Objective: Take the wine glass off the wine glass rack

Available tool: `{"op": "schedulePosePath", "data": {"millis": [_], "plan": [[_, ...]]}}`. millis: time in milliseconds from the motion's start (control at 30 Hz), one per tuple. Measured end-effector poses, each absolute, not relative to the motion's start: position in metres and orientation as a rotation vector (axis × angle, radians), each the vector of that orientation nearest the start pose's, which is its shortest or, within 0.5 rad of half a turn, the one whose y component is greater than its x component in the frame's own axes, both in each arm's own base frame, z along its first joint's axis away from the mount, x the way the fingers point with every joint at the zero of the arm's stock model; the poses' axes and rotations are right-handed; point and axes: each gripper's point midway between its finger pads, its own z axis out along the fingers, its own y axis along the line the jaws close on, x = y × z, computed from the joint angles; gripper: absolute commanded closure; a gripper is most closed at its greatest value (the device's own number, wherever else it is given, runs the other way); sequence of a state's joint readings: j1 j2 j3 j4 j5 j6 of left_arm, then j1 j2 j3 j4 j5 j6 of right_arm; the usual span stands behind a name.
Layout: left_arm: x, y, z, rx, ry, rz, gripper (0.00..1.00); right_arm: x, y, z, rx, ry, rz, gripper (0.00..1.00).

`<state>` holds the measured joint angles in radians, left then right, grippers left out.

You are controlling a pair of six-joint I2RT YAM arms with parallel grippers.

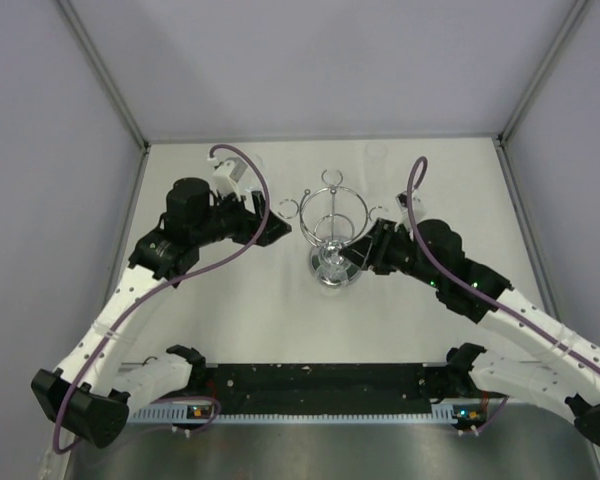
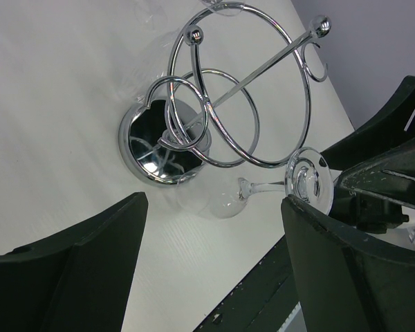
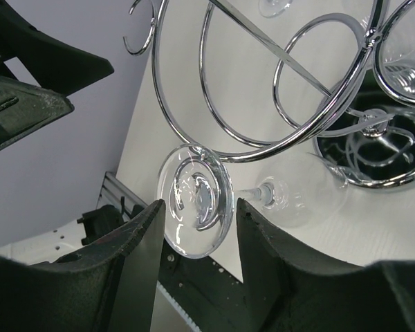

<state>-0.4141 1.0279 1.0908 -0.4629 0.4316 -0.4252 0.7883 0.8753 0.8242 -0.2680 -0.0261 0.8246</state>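
The wine glass rack (image 1: pixel 332 212) is a chrome wire stand with a round mirrored base (image 2: pixel 146 158) and a large hoop (image 3: pixel 263 153). It stands mid-table between my arms. A clear wine glass (image 2: pixel 309 181) hangs upside down from one of the rack's small rings, foot up, bowl (image 3: pixel 299 202) near the base. My right gripper (image 3: pixel 200 207) is open. Its fingers stand on either side of the glass's foot (image 3: pixel 196 200), with gaps showing. My left gripper (image 2: pixel 214 232) is wide open and holds nothing. It sits just left of the rack (image 1: pixel 283 232).
White walls enclose the table on three sides. A black strip (image 1: pixel 320 385) and the arm bases run along the near edge. Another clear glass (image 3: pixel 273 5) shows faintly on the table behind the rack.
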Motion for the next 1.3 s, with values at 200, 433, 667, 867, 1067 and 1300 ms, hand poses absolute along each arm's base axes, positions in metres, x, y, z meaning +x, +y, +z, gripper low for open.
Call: {"op": "schedulePosePath", "data": {"millis": [200, 433, 667, 867, 1067, 1300], "plan": [[0.256, -0.21, 0.289, 0.285, 2.052, -0.961, 0.16, 0.203, 0.262, 0.26, 0.015, 2.057, 1.128, 0.54], [0.256, -0.21, 0.287, 0.285, 2.057, -0.961, 0.16, 0.201, 0.264, 0.253, 0.029, 2.064, 1.154, 0.55], [0.255, -0.21, 0.282, 0.283, 2.07, -0.96, 0.16, 0.198, 0.263, 0.255, 0.034, 2.044, 1.179, 0.58], [0.255, -0.21, 0.282, 0.285, 2.07, -0.964, 0.16, 0.196, 0.261, 0.26, 0.032, 2.024, 1.189, 0.59], [0.254, -0.211, 0.282, 0.285, 2.072, -0.971, 0.16, 0.196, 0.262, 0.261, 0.031, 2.015, 1.2, 0.59], [0.253, -0.211, 0.281, 0.287, 2.073, -0.975, 0.16, 0.197, 0.266, 0.264, 0.045, 1.99, 1.245, 0.63]]}}
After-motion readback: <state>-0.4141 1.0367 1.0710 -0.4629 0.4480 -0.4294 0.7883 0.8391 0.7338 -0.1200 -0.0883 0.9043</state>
